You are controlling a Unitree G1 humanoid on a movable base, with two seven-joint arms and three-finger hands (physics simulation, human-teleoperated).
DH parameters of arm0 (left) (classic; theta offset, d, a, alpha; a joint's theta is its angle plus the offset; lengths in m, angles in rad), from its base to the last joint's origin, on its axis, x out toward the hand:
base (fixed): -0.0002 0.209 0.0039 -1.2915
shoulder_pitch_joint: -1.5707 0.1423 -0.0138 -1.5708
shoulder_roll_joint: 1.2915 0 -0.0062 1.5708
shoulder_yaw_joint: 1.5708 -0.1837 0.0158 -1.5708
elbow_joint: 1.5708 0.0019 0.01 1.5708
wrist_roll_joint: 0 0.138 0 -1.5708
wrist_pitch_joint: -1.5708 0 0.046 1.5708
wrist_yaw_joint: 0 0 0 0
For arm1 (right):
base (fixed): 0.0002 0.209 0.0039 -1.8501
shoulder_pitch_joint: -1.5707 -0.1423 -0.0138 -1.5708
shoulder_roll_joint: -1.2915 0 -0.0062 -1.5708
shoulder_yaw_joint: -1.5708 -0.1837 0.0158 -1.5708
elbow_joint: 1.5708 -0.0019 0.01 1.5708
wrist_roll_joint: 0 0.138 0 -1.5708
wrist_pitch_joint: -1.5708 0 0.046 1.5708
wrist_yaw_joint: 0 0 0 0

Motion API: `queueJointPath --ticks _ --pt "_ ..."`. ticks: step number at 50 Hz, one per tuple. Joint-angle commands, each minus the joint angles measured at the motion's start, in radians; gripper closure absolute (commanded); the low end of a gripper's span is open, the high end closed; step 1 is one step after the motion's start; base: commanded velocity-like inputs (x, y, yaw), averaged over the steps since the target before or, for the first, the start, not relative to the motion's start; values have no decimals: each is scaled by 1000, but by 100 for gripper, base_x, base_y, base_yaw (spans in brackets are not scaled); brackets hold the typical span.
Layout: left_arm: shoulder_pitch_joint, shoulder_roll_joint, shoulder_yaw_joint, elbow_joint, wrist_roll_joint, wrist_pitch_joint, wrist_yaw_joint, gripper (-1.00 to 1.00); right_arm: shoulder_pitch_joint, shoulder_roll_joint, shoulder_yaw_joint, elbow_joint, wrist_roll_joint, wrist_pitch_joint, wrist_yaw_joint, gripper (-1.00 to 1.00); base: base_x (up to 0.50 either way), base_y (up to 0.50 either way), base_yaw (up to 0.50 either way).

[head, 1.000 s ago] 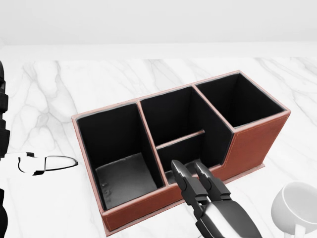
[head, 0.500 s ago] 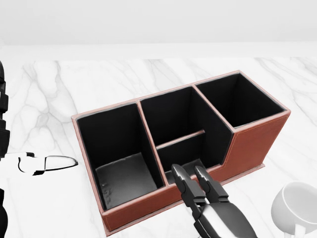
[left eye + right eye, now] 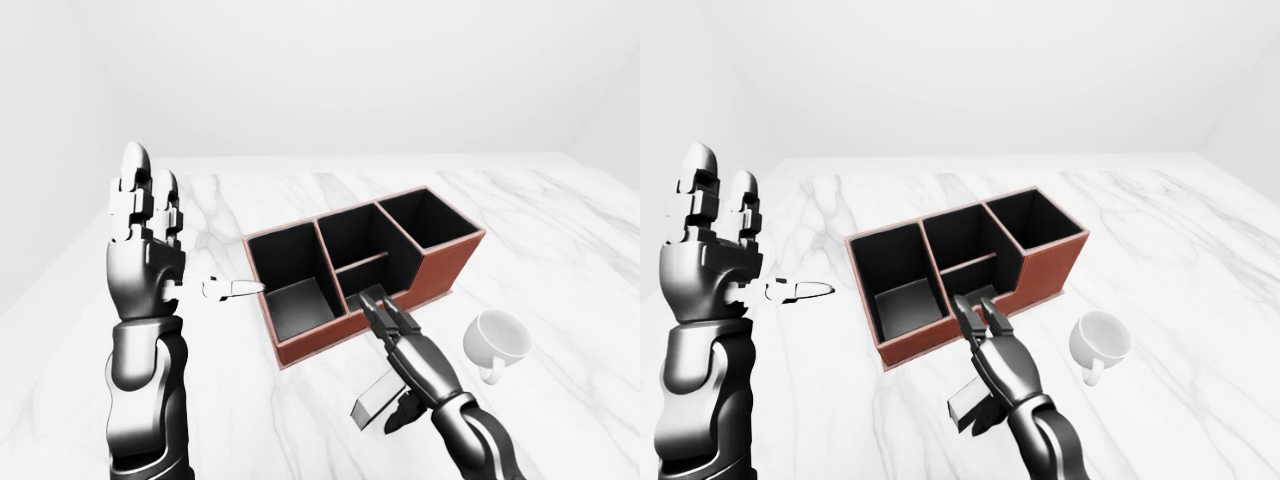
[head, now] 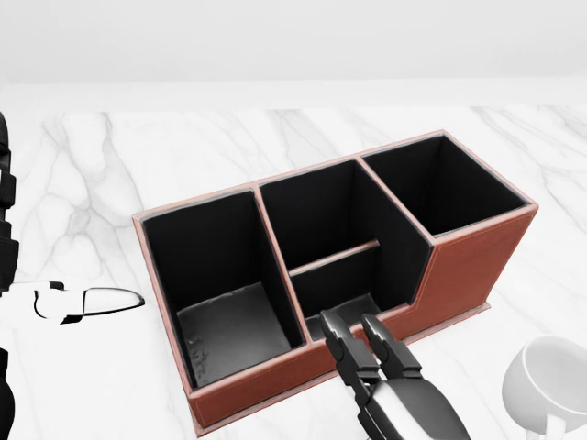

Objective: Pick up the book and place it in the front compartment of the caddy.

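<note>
The caddy (image 4: 472, 261) is red-brown leather with black insides and stands on a white marble top. Its low compartment (image 4: 341, 275) lies on the near side of the middle section. My right hand (image 4: 354, 323) reaches in from the bottom of the head view, its straight fingers ending at that compartment's near edge. Under its palm in the left-eye view hangs a thin grey book (image 3: 372, 398), pinched between thumb and fingers. My left hand (image 3: 148, 215) is raised at the left, open, fingers upright, thumb pointing toward the caddy and apart from it.
A white mug (image 3: 497, 342) lies on the marble to the right of the caddy, near my right hand. The marble top (image 3: 560, 230) stretches wide around the caddy, ending at a plain white wall at the top.
In the head view my right hand has slid slightly toward the bottom edge, its fingertips drawing back from the low compartment. The caddy, the mug and my left hand stay put.
</note>
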Motion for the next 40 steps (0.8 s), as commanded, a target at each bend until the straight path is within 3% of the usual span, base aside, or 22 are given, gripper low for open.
queueJointPath --ticks 1,40 --pt "3 -2 -1 -1 -1 0 -1 -100 -6 -2 -1 29 -7 0 -14 -100 0 0 0" --pt "-1 0 0 3 -4 0 2 -100 -21 -3 11 124 -36 0 -63 -100 0 0 0"
